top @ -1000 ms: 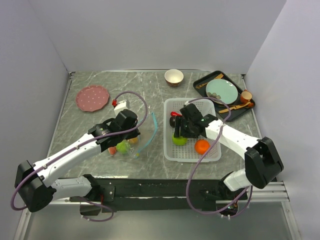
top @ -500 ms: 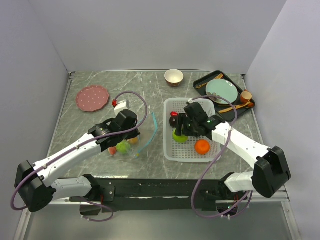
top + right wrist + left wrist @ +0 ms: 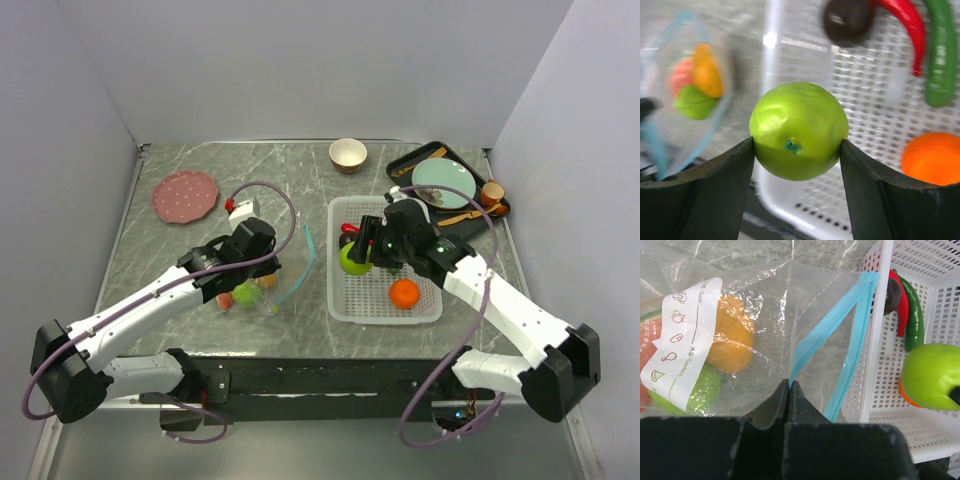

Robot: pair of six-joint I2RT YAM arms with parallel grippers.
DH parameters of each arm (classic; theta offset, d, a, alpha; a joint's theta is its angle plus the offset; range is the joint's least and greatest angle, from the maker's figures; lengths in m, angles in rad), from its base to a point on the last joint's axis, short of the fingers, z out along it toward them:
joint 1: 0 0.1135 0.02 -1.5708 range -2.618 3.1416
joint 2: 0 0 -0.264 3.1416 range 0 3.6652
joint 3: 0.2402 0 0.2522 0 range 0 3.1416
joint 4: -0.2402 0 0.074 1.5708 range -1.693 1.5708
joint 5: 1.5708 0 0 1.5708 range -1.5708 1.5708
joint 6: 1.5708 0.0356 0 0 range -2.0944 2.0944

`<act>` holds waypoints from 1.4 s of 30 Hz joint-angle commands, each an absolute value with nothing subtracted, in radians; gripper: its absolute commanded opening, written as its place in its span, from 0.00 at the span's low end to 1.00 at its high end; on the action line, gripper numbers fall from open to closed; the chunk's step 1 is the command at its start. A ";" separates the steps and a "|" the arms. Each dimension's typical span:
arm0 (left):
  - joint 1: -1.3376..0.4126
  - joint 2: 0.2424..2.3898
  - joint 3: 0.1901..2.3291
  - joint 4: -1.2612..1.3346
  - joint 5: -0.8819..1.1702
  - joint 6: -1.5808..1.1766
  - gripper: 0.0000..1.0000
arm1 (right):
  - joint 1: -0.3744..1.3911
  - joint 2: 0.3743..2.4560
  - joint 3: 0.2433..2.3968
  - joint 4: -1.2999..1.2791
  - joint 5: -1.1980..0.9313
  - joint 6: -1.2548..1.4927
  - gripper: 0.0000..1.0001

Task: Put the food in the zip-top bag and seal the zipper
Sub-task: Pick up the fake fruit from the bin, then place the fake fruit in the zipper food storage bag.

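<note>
Apple point(image 3: 799, 131) just raised out of basket point(image 3: 372, 306), pinched by right gripper point(image 3: 798, 150); left gripper point(image 3: 789, 386) pressed together on bag point(image 3: 765, 315) rim, mouth held ready for drop-in.

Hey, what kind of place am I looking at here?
Likely a robotics lab bench, not a kitchen: two robot arms bolted to a table, plain walls boxing it in, toy food in a basket.

— What stands along the far side of the marble table point(image 3: 280, 170)?
— A pink dotted plate point(image 3: 185, 196) at the left, a small bowl point(image 3: 348, 154) in the middle, and a black tray point(image 3: 400, 163) at the right, carrying a teal plate point(image 3: 446, 181) and an orange cup point(image 3: 492, 192).
— And nearer?
— A white perforated basket point(image 3: 385, 318), right of centre.
</note>
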State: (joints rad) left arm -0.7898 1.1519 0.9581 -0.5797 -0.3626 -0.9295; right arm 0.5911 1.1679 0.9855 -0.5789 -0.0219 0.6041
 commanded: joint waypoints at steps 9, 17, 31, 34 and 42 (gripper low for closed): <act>-0.792 1.118 0.993 -0.554 -0.356 -0.923 0.01 | 0.690 1.187 1.146 -0.450 -0.140 0.676 0.57; -0.792 1.104 1.012 -0.552 -0.337 -0.917 0.01 | 0.778 1.304 1.195 -0.397 -0.152 0.706 0.58; -0.792 1.055 0.985 -0.571 -0.356 -0.927 0.01 | 0.805 1.416 1.203 -0.370 -0.155 0.686 0.62; -0.792 1.057 0.985 -0.572 -0.353 -0.930 0.01 | 0.805 1.420 1.209 -0.359 -0.140 0.680 0.69; -0.792 1.046 1.009 -0.580 -0.356 -0.934 0.01 | 0.804 1.522 1.431 -0.532 -0.023 0.562 0.90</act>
